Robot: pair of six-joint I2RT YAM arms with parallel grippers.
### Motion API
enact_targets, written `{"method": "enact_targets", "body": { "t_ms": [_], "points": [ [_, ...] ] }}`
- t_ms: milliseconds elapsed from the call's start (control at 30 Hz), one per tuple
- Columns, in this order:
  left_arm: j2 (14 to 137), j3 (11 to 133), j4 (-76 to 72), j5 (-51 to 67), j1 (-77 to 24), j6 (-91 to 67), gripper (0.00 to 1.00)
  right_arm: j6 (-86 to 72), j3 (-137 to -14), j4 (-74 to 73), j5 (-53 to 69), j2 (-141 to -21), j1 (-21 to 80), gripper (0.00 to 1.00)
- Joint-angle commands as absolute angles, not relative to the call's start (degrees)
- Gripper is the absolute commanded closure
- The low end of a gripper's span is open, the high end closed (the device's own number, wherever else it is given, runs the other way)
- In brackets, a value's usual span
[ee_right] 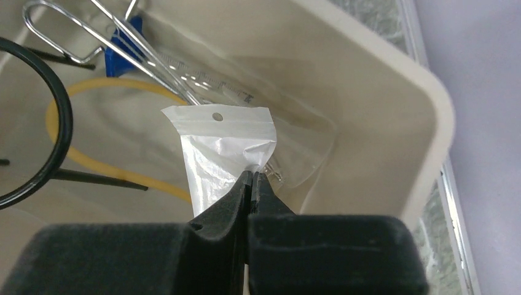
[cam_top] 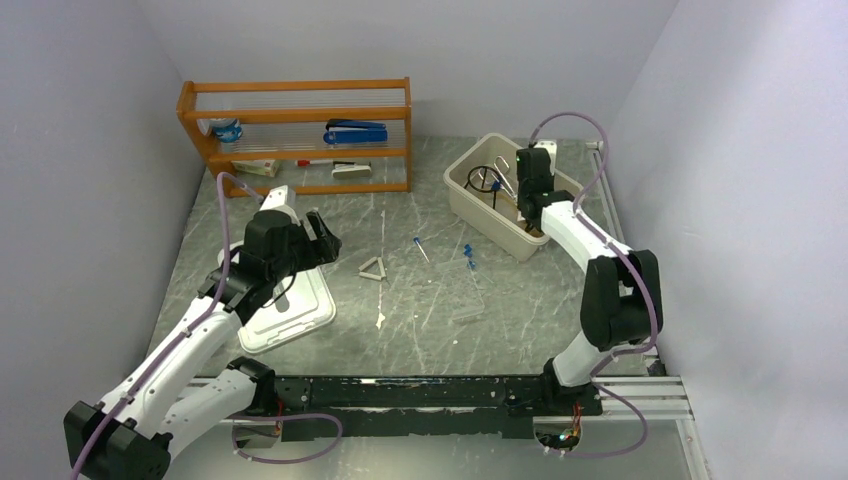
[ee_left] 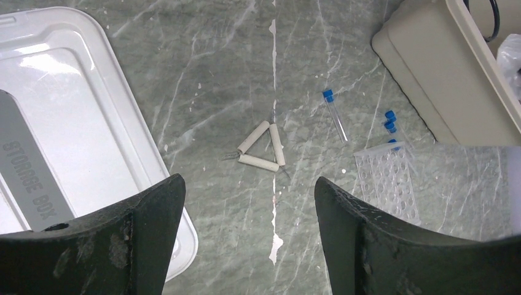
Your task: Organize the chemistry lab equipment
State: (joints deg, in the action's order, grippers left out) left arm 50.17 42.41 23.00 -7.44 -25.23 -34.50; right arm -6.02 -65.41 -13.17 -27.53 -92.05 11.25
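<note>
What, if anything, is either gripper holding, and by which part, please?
The right gripper pinches the white packet at its edge, below the punched header, over the beige bin; the left gripper holds nothing.

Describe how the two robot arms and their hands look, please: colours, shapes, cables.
Both the left arm and the right arm have white links and black joint housings. A thin lilac cable loops along each. The left hand has broad, scuffed black fingers; the right hand is black too, tapering to narrow tips.

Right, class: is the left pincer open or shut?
Open. The left pincer has its black fingers wide apart, holding nothing; the white rod triangle lies on the grey marbled table beyond.
</note>
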Motion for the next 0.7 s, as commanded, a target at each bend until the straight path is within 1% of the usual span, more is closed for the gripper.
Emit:
{"method": "enact_targets", "body": {
  "t_ms": [0,67,100,167,233,467,667],
  "points": [
    [50.3,43.1,21.8,-6.7,-25.3,-34.0,0.18,-7.8,-66.9,-13.4,-26.4,-94.4,10.9,1.0],
    [50.1,43.0,21.7,-6.8,-25.3,-33.9,0.18,-8.5,-68.3,-15.2,-27.0,-95.0,10.9,0.9],
    [50.1,43.0,21.7,-6.9,-25.3,-33.9,0.18,-8.8,-68.7,-15.8,-27.4,-94.8,10.9,0.83],
    [50.1,43.2,21.9,-7.4,-25.3,-33.7,0.17,-8.7,-68.8,-16.2,-27.3,-93.7,11.0,0.75],
    [50.2,43.4,22.1,-7.7,-25.3,-33.5,0.16,-8.4,-68.7,-16.6,-25.7,-92.0,11.1,0.7],
    [50.1,44.3,22.8,-9.2,-25.3,-32.9,0.15,-8.5,-68.7,-17.9,-18.4,-84.6,14.2,0.63],
    [50.1,46.3,24.8,-11.6,-25.3,-31.8,0.12,-6.7,-65.9,-13.9,-13.7,-77.9,22.8,0.52]
  ]
}}
